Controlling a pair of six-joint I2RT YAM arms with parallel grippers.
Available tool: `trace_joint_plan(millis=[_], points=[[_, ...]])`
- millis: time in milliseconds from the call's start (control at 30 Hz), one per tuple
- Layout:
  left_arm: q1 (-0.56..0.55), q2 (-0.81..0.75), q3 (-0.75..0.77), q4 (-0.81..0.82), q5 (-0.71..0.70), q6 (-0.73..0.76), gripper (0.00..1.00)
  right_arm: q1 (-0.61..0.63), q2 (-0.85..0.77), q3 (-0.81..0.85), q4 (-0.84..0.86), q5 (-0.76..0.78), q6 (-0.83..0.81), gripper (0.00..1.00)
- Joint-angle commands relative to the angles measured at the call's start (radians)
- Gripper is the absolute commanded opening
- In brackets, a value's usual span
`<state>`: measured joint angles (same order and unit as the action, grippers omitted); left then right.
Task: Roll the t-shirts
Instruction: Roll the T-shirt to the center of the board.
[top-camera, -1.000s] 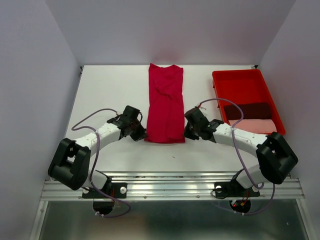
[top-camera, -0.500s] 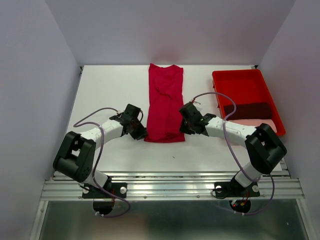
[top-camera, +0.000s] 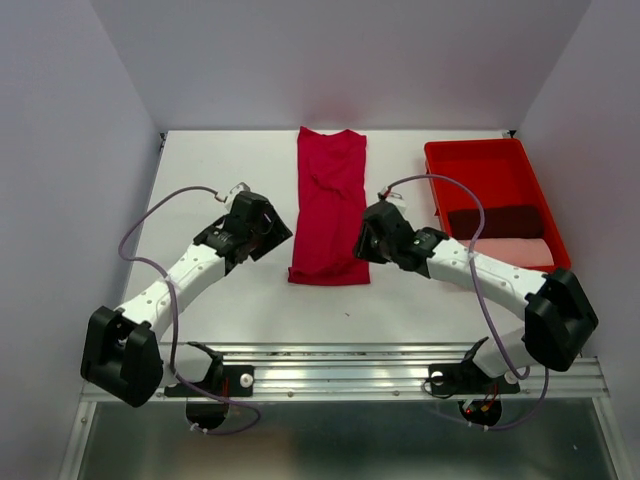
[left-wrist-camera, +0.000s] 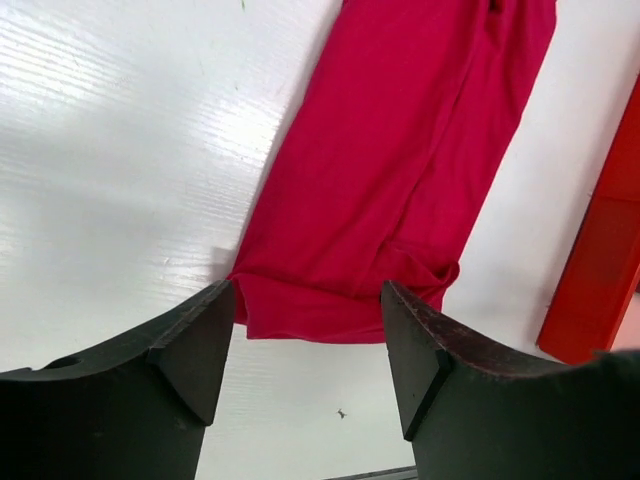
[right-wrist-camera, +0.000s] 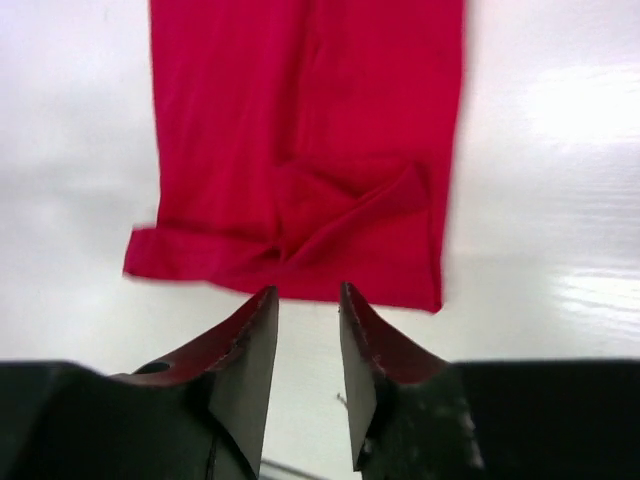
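The crimson t-shirt (top-camera: 330, 205) lies flat on the white table (top-camera: 220, 170) as a long narrow strip, with its near hem a little rumpled. My left gripper (top-camera: 272, 230) hovers just left of the strip's near half, jaws wide open and empty. In the left wrist view the left gripper (left-wrist-camera: 308, 300) frames the t-shirt's (left-wrist-camera: 400, 170) near hem. My right gripper (top-camera: 363, 244) sits by the strip's near right edge. Seen from the right wrist, the right gripper (right-wrist-camera: 308, 292) is narrowly open and empty, just short of the t-shirt's (right-wrist-camera: 300, 130) hem.
A red plastic tray (top-camera: 480, 165) stands at the right of the table, holding a folded dark maroon t-shirt (top-camera: 495, 220) and a pale pink one (top-camera: 512, 250). The tray's edge (left-wrist-camera: 610, 250) shows in the left wrist view. White walls enclose the table.
Both grippers have opened and let go of the crimson t-shirt's near corners. The left gripper has pulled away to the left and farther back; the right has shifted slightly farther.
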<state>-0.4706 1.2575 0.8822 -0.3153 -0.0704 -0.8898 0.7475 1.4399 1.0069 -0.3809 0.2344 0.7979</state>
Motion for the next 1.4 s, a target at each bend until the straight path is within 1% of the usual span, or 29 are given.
trace_joint_plan(millis=[0,33,67,200,300,433,700,900,1167,1300,1367], points=[[0.001,-0.055,0.006,-0.025,-0.031,0.046,0.68,0.105,0.008,-0.031,0.023,-0.053,0.015,0.24],[0.001,-0.066,-0.002,-0.027,-0.02,0.052,0.65,0.143,0.036,-0.033,0.048,-0.061,0.021,0.19],[0.001,-0.073,-0.018,-0.03,-0.019,0.051,0.65,0.16,0.053,-0.028,0.056,-0.069,0.023,0.12],[0.001,-0.108,-0.054,-0.045,-0.019,0.04,0.64,0.185,0.132,-0.011,0.106,-0.125,0.027,0.08],[0.001,-0.133,-0.068,-0.056,-0.028,0.028,0.65,0.185,0.184,0.013,0.137,-0.167,0.023,0.08],[0.001,-0.147,-0.078,-0.068,-0.034,0.023,0.67,0.185,0.246,0.067,0.139,-0.156,0.023,0.08],[0.001,-0.168,-0.097,-0.082,-0.032,0.017,0.68,0.185,0.353,0.177,0.135,-0.122,0.014,0.09],[0.001,-0.194,-0.115,-0.091,-0.037,0.018,0.68,0.135,0.431,0.24,0.137,-0.107,0.009,0.09],[0.001,-0.216,-0.144,-0.088,-0.025,0.02,0.68,0.085,0.47,0.32,0.137,-0.083,-0.014,0.09],[0.001,-0.205,-0.163,-0.059,0.003,0.025,0.68,0.073,0.501,0.355,0.135,-0.092,-0.026,0.09],[0.0,-0.199,-0.17,-0.047,0.027,0.031,0.64,0.064,0.488,0.351,0.128,-0.093,-0.029,0.09]])
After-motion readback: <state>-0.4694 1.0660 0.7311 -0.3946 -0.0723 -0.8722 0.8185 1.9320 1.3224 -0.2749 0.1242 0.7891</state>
